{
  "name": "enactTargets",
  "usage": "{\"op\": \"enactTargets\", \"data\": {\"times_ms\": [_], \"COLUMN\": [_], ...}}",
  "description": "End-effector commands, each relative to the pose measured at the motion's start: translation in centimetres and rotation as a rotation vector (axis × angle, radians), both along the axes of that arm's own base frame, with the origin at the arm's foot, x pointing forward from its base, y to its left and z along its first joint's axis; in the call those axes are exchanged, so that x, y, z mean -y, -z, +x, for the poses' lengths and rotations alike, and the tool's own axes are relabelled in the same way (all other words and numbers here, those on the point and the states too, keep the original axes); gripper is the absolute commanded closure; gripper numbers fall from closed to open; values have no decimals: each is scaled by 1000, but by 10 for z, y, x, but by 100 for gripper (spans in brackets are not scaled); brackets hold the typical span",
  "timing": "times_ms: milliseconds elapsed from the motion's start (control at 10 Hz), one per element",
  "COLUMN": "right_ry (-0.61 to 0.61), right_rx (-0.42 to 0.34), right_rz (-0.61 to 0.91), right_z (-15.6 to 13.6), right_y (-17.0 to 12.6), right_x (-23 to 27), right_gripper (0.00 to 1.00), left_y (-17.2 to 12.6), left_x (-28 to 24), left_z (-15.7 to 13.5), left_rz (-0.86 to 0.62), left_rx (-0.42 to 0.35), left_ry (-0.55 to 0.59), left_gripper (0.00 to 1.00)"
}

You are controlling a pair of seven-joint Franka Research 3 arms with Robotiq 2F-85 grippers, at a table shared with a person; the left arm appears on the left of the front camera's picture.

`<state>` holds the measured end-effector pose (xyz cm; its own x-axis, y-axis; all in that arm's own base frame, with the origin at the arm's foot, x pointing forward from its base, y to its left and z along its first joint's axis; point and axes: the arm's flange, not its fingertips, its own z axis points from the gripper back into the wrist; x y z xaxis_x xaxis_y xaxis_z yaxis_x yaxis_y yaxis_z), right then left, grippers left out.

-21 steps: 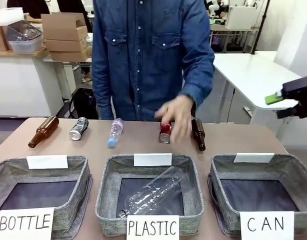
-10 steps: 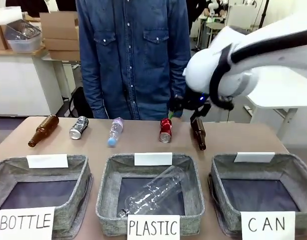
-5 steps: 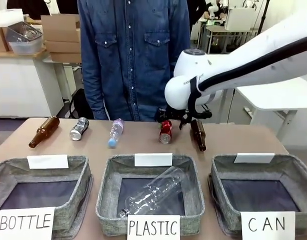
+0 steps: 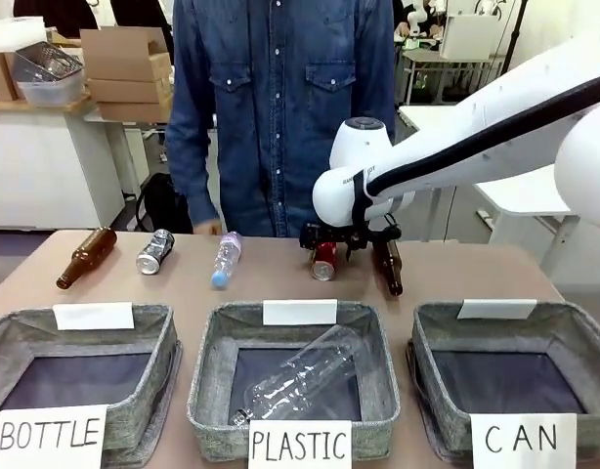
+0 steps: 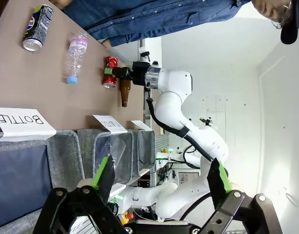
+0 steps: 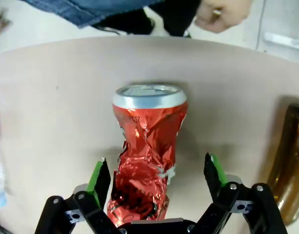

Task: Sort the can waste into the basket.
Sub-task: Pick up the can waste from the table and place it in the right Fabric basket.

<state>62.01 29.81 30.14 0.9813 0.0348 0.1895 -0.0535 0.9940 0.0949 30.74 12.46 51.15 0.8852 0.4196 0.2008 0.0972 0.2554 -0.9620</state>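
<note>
Right gripper (image 6: 157, 168) spread wide astride the crushed red metal drink can (image 6: 148, 151), pads clear of it, grasping nothing.
Can lies on its side at the table's far edge, just beside brown glass bottle (image 4: 389, 262), well apart from grey woven CAN basket (image 4: 424, 344). Likely light, thin-walled, slippery; pinch the crumpled waist gently.
</note>
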Motion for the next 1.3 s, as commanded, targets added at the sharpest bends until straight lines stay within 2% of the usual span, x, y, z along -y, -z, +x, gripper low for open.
{"op": "enactTargets", "data": {"times_ms": [0,100,200,300,400,500,600,1000,1100,1200], "right_ry": [-6,-5,-7,-6,-5,-5,2,21,23,14], "right_rx": [-6,-22,-33,-39,-41,-42,-49,-54,-54,-56], "right_rz": [-35,-40,-50,-51,-48,-50,-48,-38,-31,-33], "right_z": [4,3,4,5,5,6,7,9,10,10], "right_y": [-8,-9,-9,-8,-8,-7,-6,-5,-6,-6], "right_x": [-7,-6,-5,-5,-6,-7,-6,-5,-4,-4], "right_gripper": [0,0,58,58,100,64,100,100,83,83], "left_y": [-1,-1,-1,-1,-1,-1,-1,-1,-1,-1], "left_x": [-1,-1,-1,-1,-1,-1,-1,-1,-1,-1], "left_z": [0,0,0,0,0,0,0,0,0,0], "left_rz": [-9,-9,-9,-9,-9,-9,-9,-9,-9,-9], "left_rx": [28,28,28,28,28,28,28,28,28,28], "left_ry": [6,6,6,6,6,6,6,6,6,6], "left_gripper": [0,0,0,0,0,0,0,0,0,0]}}
